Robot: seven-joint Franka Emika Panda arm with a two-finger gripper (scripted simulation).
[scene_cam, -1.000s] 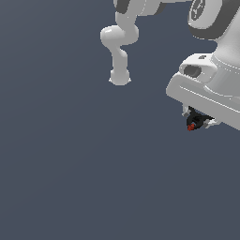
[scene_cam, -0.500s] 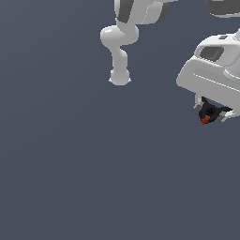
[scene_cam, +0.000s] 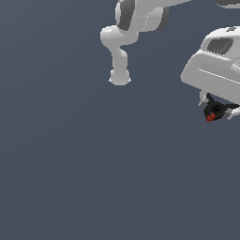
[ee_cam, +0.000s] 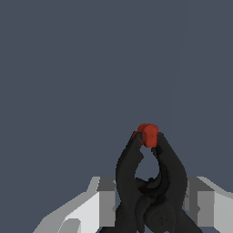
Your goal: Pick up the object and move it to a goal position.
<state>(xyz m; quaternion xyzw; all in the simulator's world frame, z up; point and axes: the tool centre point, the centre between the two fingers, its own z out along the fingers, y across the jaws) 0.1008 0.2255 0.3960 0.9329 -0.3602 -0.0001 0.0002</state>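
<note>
**Object carried toward the exterior view's right**

Shifted further to the exterior view's right and slightly up over the last second, with the load carried along. Gripper (scene_cam: 216,111) pinching the object (scene_cam: 213,112), seen in the wrist view as white fingers (ee_cam: 102,200) pressed against the dark body on both sides. Object (ee_cam: 150,182) held under the white hand, near the right edge of the exterior view, clear of the grey floor; red tip (ee_cam: 148,134) pointing away from the wrist.

Likely risks: a slip or twist in the grip, since thin curved prongs give the pads little flat surface; a drop if accelerated hard. Goal position not visible, so remaining progress hard to judge.

Count: one arm, one gripper, one object, one red tip, two dark prongs meeting at that tip.
</note>
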